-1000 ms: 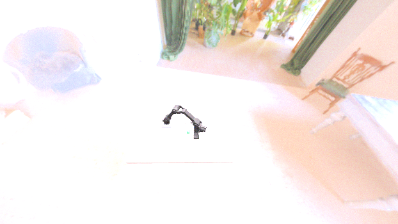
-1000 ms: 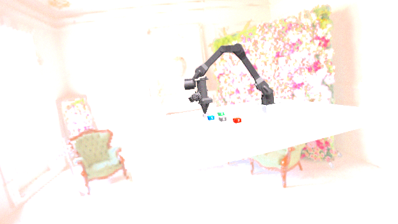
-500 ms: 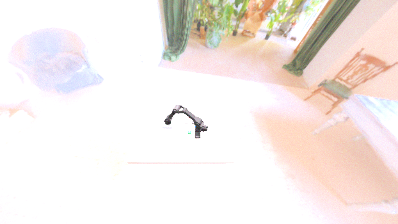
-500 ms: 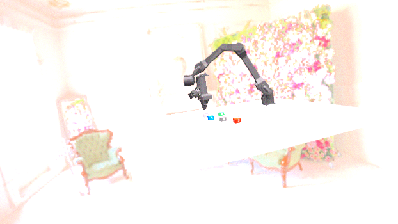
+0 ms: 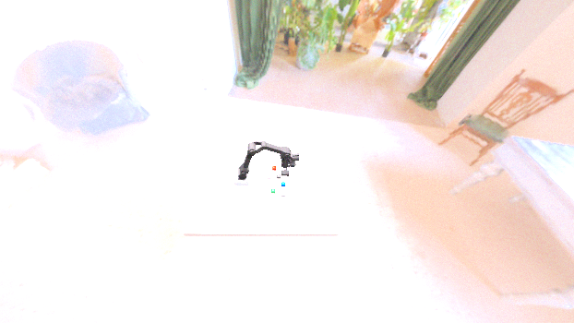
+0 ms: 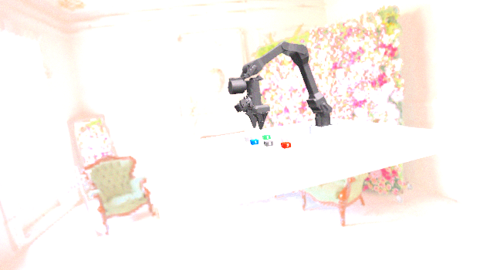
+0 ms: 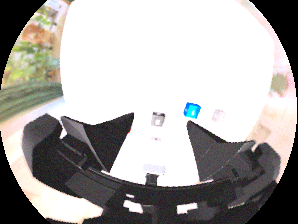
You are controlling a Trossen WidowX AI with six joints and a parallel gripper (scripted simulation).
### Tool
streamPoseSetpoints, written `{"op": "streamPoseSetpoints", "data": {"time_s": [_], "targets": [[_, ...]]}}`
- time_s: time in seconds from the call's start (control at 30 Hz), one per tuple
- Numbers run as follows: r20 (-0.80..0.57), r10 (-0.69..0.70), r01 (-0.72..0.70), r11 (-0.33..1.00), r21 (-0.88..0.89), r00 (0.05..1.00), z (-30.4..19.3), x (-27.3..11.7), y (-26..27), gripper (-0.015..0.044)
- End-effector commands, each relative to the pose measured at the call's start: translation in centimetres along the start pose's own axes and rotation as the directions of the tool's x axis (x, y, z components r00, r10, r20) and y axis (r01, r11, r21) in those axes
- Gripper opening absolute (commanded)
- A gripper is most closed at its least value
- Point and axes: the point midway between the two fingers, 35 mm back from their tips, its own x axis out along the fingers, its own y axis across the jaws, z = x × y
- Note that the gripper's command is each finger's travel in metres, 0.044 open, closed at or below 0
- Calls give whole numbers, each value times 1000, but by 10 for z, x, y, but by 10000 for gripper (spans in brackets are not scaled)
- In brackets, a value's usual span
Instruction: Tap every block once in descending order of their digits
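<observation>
My gripper [image 6: 258,127] [image 7: 161,119] is open and empty, pointing down above the blocks. In the wrist view, a grey block [image 7: 158,118] [image 6: 268,143] [image 5: 278,176] shows between the spread fingertips, below them. A blue block [image 7: 192,110] [image 6: 254,142] [image 5: 283,184] lies just beyond the right fingertip. A pale block [image 7: 218,115] [image 6: 247,139] is farther right. A red block [image 5: 274,168] [image 6: 285,145] is almost hidden behind the left finger in the wrist view. A green block [image 5: 273,190] [image 6: 266,136] is not visible there. The digits are too small or washed out to read.
A faint pale patch [image 7: 156,139], possibly another block, lies on the hand side of the grey block. The arm's base stands at the table's far side in the exterior view. Chairs and curtains are away from the table.
</observation>
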Motion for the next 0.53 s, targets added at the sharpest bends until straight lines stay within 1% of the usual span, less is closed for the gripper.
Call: {"op": "streamPoseSetpoints", "data": {"time_s": [0.0,0.17,0.27,0.37,0.5], "targets": [[-3,2,-2,1000,8,1000,-23,-14,58,400],[-10,6,-6,1000,15,1000,-65,-31,123,400],[-13,8,-8,1000,19,1000,-92,-39,152,400],[-14,8,-8,1000,21,1000,-106,-43,164,400],[-14,8,-8,1000,21,1000,-107,-44,165,400]]}}
